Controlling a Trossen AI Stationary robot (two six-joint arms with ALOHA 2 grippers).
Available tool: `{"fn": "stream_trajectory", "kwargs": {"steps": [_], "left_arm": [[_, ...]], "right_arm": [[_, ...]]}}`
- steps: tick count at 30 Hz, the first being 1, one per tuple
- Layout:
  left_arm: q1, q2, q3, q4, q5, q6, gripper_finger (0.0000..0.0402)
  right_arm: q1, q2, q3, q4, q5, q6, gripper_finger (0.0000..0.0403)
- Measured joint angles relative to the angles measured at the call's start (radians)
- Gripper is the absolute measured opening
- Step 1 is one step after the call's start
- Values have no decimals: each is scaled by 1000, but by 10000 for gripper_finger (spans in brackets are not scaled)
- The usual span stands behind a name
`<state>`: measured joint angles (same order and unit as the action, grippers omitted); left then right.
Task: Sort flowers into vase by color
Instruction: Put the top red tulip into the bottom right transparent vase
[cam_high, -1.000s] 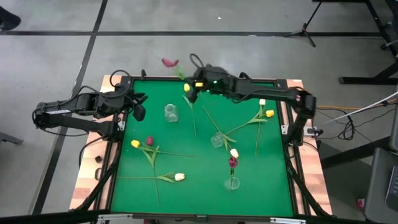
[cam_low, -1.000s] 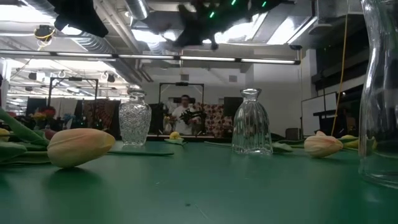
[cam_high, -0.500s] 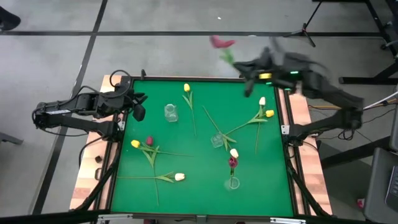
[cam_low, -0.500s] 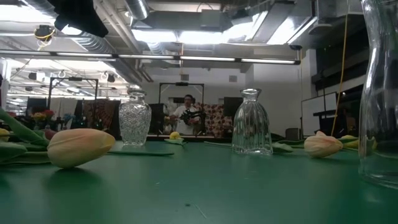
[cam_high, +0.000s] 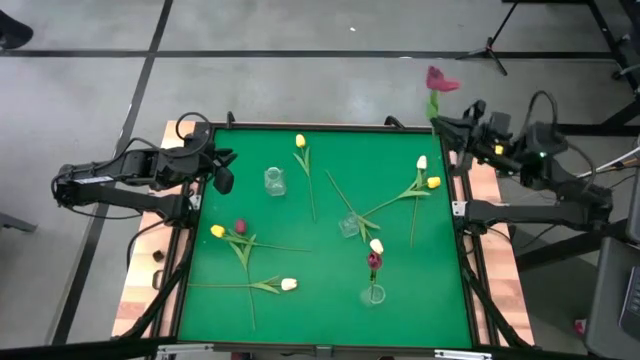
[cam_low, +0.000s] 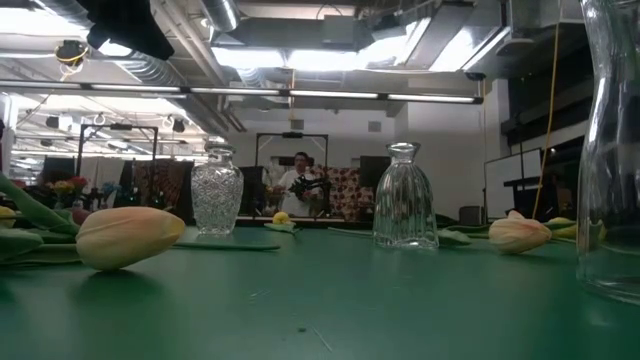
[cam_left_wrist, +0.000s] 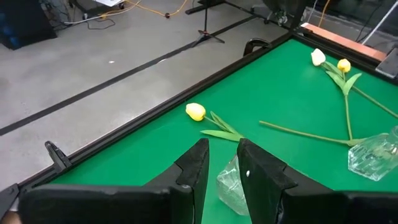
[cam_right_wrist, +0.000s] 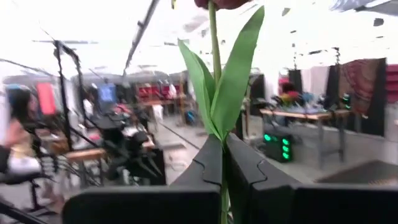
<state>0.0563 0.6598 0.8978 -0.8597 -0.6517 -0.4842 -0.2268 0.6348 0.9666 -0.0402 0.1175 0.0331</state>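
- The left gripper (cam_high: 222, 168) waits at the left edge of the green table (cam_high: 320, 290), its jaws slightly parted with nothing between them; in the left wrist view a clear vase shows beyond its fingers (cam_left_wrist: 198, 163) on the green cloth.
- A yellow tulip (cam_high: 218, 231) and a dark red tulip (cam_high: 240, 227) lie side by side at mid-left, heads toward the left arm, stems running toward the near-right.
- A cream tulip (cam_high: 289, 285) lies near the front edge, its long axis across the table, head to the right.
- A small clear vase (cam_high: 274, 181) stands upright in the far-left part of the table.
- A yellow tulip (cam_high: 300, 141) lies near the far edge, head toward that edge, stem running toward the near side.
- A second clear vase (cam_high: 349, 225) is near the centre.
- A slim vase (cam_high: 374, 294) at the front holds a dark red tulip (cam_high: 374, 260) upright; a cream tulip (cam_high: 376, 246) head lies just beside that bloom.
- A cream tulip (cam_high: 422, 162) and a yellow tulip (cam_high: 434, 182) lie at the far right, stems slanting toward the centre.
- The right gripper (cam_high: 462, 128), beyond the table's far-right corner, is pinched on the stem of a magenta tulip (cam_high: 440, 80), whose head points away from the table; in the right wrist view the stem (cam_right_wrist: 214, 50) rises straight out of the pressed fingers (cam_right_wrist: 208, 163) along their line.
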Motion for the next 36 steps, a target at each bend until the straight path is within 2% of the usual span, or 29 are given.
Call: {"fn": "stream_trajectory", "kwargs": {"steps": [5,10,14,20,24,28,36], "left_arm": [[0,0,0,0,-13,-12,84],[0,0,0,0,-13,-40,84],[0,0,0,0,-15,-48,84],[0,0,0,0,-48,-64,84],[0,0,0,0,-65,-90,84],[0,0,0,0,-72,-94,84],[0,0,0,0,-92,-116,84]], "right_arm": [[4,-111,-179,156,-57,84,1],[91,-205,-361,357,-52,88,1],[216,-264,-475,460,4,86,1],[450,-283,-563,591,155,65,1],[606,-212,-599,710,266,12,1],[759,-69,-606,910,336,-117,1],[1017,323,-607,1490,444,-468,1]]}}
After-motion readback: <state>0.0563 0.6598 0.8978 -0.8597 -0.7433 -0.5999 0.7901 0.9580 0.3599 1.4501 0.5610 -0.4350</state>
